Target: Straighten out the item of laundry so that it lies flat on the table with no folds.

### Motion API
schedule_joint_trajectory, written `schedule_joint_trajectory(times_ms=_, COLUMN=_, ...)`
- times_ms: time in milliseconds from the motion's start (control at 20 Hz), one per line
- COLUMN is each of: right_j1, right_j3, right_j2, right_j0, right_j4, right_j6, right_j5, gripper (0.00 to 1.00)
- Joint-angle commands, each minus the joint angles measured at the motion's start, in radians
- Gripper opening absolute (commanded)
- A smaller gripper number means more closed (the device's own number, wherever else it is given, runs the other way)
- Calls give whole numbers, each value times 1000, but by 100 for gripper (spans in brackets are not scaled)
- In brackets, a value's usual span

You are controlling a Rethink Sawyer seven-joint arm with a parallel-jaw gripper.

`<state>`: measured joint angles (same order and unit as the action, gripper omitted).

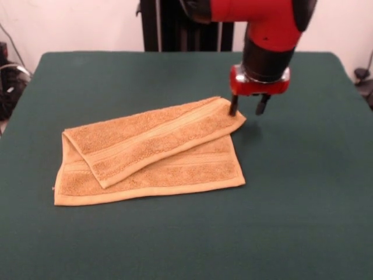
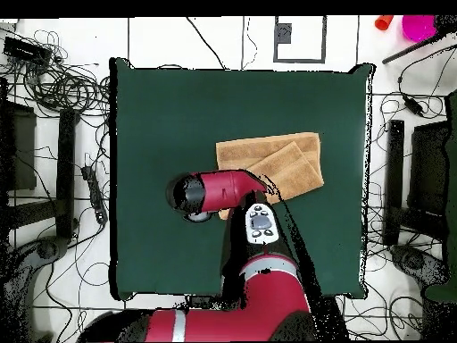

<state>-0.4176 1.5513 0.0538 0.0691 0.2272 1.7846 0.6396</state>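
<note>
The orange-tan towel (image 1: 151, 153) lies on the dark green table (image 1: 303, 204), left of centre in the front view. A folded-over layer runs diagonally across it from the left end to the upper right corner, so it is doubled. Woven band stripes show along the layers. No tag is visible. My gripper (image 1: 247, 108) hangs at the towel's upper right corner, open, with one finger (image 1: 233, 105) above the folded corner's edge and the other beside it over the bare table. In the overhead view the towel (image 2: 284, 161) lies in the middle and my arm hides its near-left part and the gripper.
The red arm (image 2: 223, 189) reaches over the table from the base side. Cables and dark equipment (image 2: 54, 89) lie on the floor around the table. A pink object (image 2: 418, 25) sits off the table at one far corner.
</note>
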Motion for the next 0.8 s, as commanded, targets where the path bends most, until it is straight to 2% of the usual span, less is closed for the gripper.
schedule_joint_trajectory(times_ms=50, right_j1=45, right_j3=65, right_j2=68, right_j0=46, right_j4=22, right_j6=43, right_j5=-83, gripper=100)
schedule_joint_trajectory(times_ms=450, right_j1=92, right_j3=51, right_j2=66, right_j0=41, right_j4=42, right_j6=67, right_j5=-151, gripper=100)
schedule_joint_trajectory(times_ms=800, right_j1=130, right_j3=15, right_j2=29, right_j0=-20, right_j4=20, right_j6=148, right_j5=-183, gripper=100)
